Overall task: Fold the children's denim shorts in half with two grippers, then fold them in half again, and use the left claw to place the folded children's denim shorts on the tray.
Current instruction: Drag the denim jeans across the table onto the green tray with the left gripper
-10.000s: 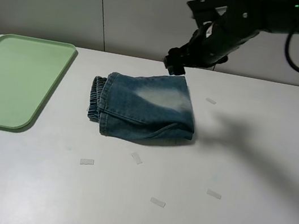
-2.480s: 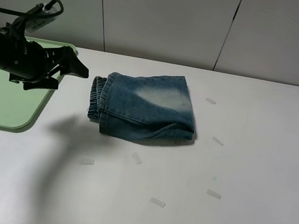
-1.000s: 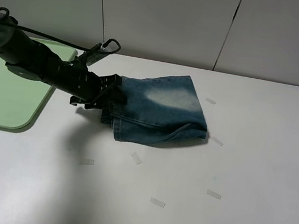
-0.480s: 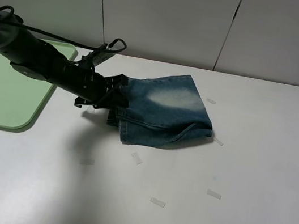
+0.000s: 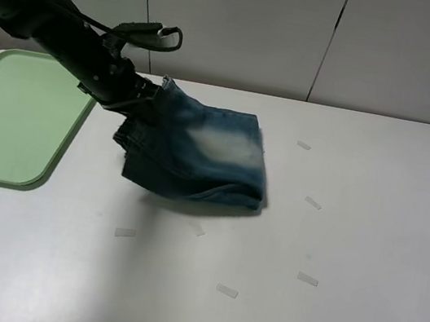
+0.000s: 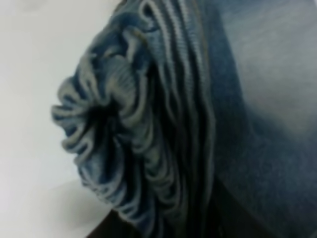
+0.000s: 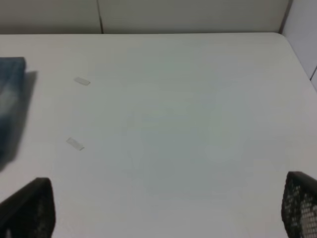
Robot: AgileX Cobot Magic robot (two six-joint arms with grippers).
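The folded children's denim shorts [image 5: 199, 154] lie on the white table, their waistband end raised off the surface. My left gripper [image 5: 144, 98] is shut on the gathered waistband [image 6: 124, 134], which fills the left wrist view. The pale-green tray [image 5: 16, 115] lies at the left of the table, just left of the gripper, with nothing on it. My right gripper [image 7: 167, 188] is out of the exterior view. In the right wrist view its fingers [image 7: 29, 208] stand wide apart over bare table, and the shorts' edge [image 7: 10, 99] shows off to one side.
Several small tape strips lie on the table, among them one in front of the shorts [image 5: 125, 233], one nearer the front edge [image 5: 226, 291] and one to the right [image 5: 313, 202]. A panelled wall [image 5: 238, 24] runs behind the table.
My left gripper has closed on the waistband, lifted it and pulled it left toward the tray. The shorts have slid left with it. The right arm left the exterior view earlier.
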